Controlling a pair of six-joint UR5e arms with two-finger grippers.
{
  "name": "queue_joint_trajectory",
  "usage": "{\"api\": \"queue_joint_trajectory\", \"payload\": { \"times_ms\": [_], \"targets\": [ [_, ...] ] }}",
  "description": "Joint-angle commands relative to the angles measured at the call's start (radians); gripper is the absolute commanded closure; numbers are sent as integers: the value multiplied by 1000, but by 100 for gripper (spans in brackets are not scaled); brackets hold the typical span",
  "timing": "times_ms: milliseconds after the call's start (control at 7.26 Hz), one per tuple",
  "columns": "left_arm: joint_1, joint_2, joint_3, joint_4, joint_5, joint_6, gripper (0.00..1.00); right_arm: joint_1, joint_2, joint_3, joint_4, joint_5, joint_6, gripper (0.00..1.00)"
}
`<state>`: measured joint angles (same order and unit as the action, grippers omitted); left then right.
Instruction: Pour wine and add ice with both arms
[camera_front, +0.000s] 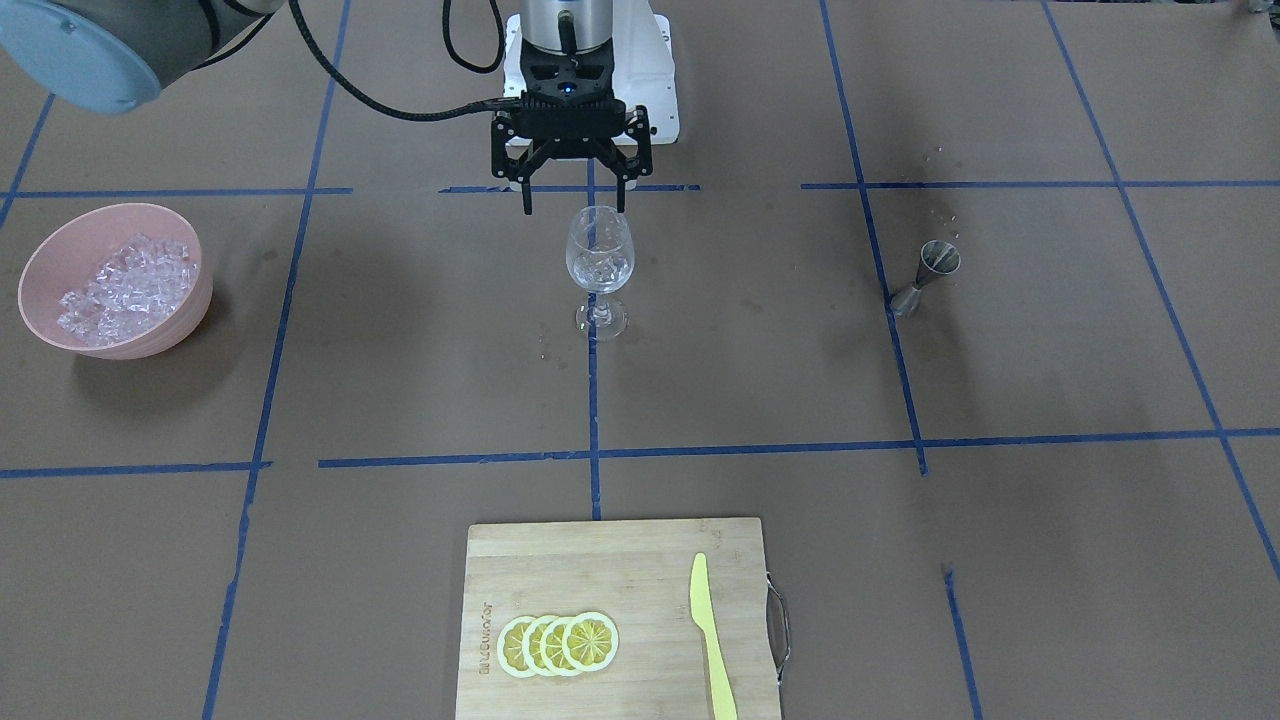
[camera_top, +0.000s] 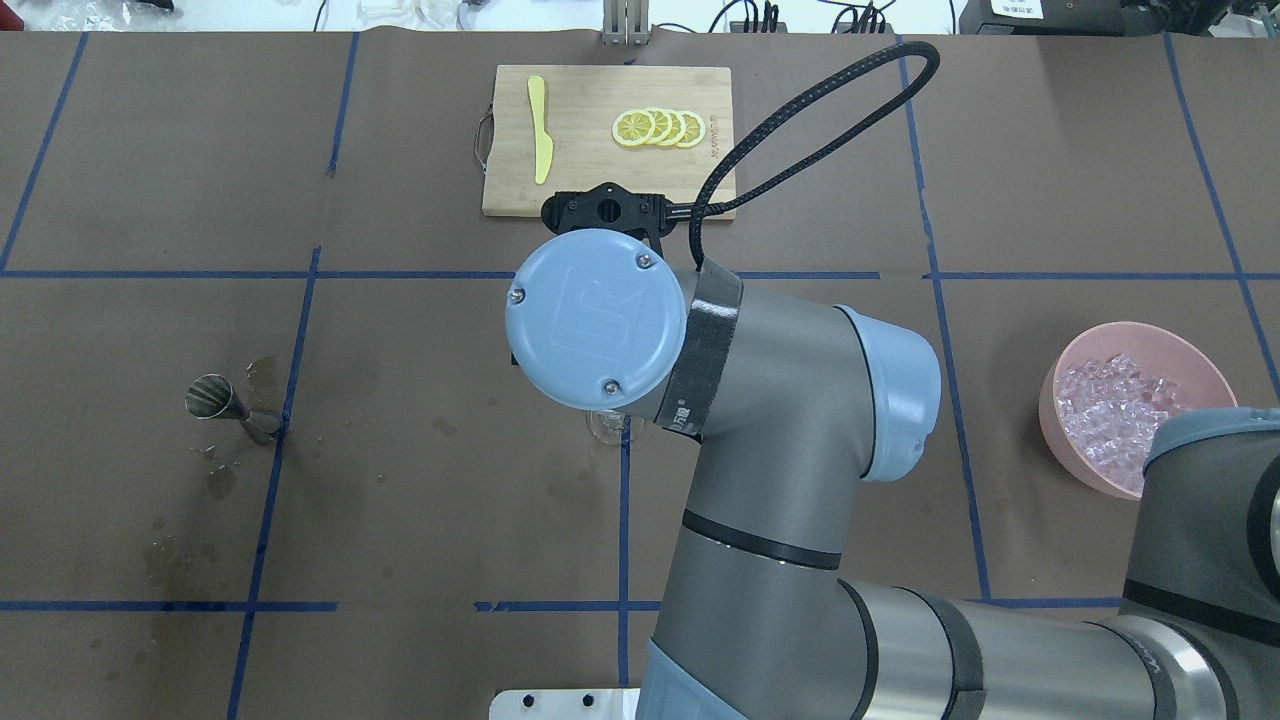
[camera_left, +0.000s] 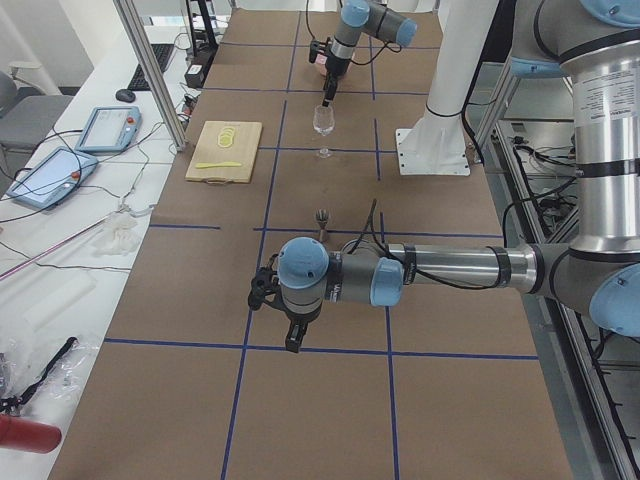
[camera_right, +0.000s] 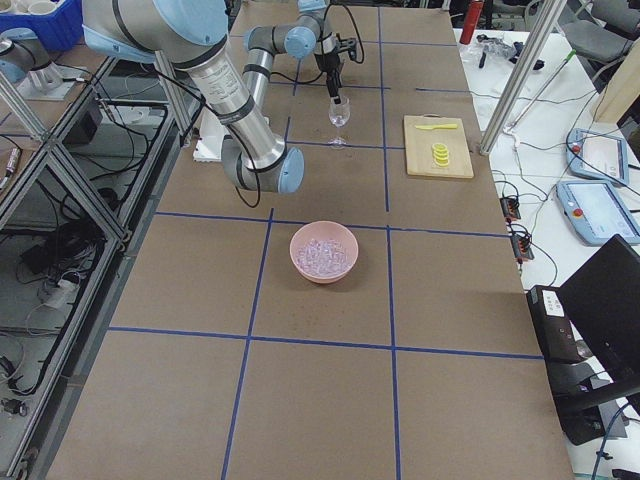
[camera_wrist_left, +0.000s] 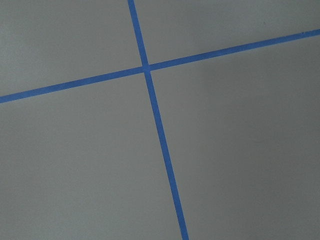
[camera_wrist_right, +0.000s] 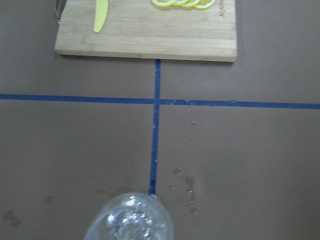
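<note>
A clear wine glass (camera_front: 598, 262) stands at the table's middle with some ice (camera_front: 603, 268) in it. My right gripper (camera_front: 575, 203) is open and empty, its fingers hanging just above and behind the glass rim. The right wrist view shows the glass (camera_wrist_right: 130, 220) from above at its bottom edge. More ice (camera_front: 125, 282) is heaped in a pink bowl (camera_front: 195, 300), apart from the gripper. My left gripper (camera_left: 292, 342) shows only in the exterior left view, low over bare table, and it is open.
A steel jigger (camera_front: 925, 275) stands on the left arm's side, with wet spots around it. A bamboo cutting board (camera_front: 600, 560) at the far edge holds lemon slices (camera_front: 557, 643) and a yellow knife (camera_front: 712, 640). Blue tape lines cross the brown table.
</note>
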<state>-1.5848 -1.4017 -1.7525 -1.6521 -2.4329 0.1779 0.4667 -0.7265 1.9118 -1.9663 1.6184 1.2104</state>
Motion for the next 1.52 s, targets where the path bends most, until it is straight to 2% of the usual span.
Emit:
{"api": "queue_joint_trajectory", "payload": {
  "times_ms": [0,276,413,689,827,965,1102,1378],
  "targets": [
    [-1,3,2,0,0,0,0,183,-147,50,4,122,-253,0],
    [-3,6,1,0,-2,0,0,393,-307,62,6,283,-592,0],
    [-6,16,-13,0,-2,0,0,497,-435,67,30,352,-756,0],
    [-12,20,-24,0,-3,0,0,726,-740,26,262,452,-874,0],
    [-12,20,-30,0,-2,0,0,803,-866,9,355,460,-874,0],
    [-12,20,-27,0,-3,0,0,843,-960,-14,377,443,-873,0],
    [-12,20,-18,0,-3,0,0,944,-967,-72,386,462,-874,0],
    [-14,21,-21,2,-5,0,0,981,-978,-111,392,512,-905,0]
  ]
}}
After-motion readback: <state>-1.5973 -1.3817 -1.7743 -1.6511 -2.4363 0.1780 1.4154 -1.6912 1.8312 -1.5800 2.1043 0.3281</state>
